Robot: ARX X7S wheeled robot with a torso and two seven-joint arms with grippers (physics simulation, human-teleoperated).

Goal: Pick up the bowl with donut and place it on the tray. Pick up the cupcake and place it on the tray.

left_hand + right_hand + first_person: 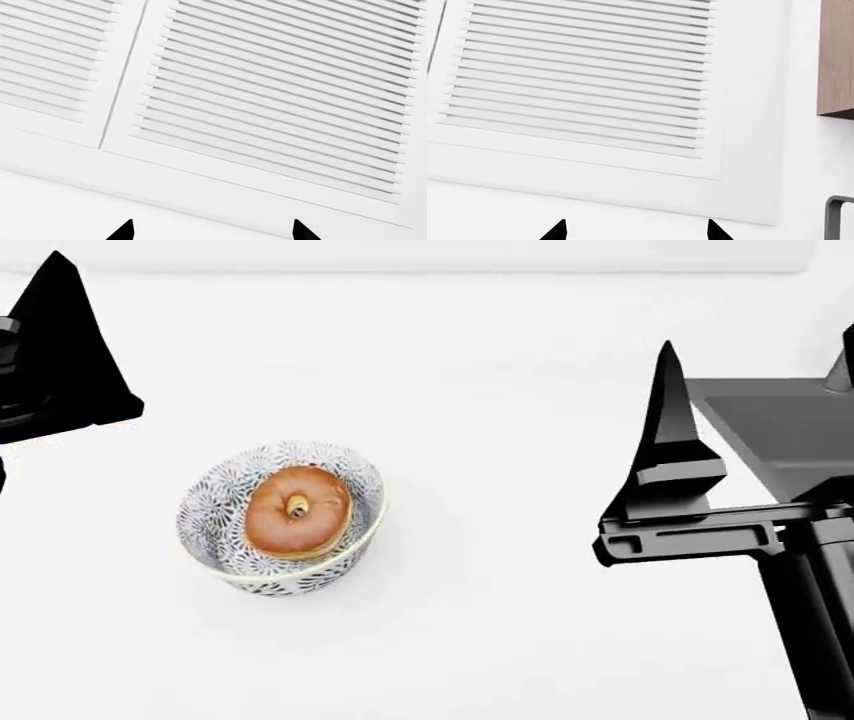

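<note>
One bowl (283, 522) sits left of centre in my head view on the white surface (507, 390), donut (296, 512) inside. Left claw (212, 231) and right claw (635, 231) hold nothing, tips spread apart, each facing white louvred panels (280, 100). I see neither cupcake nor tray.

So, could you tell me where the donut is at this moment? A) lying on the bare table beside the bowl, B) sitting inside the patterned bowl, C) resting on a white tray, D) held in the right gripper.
B: the head view shows the donut lying inside the bowl, with both grippers away from it.
</note>
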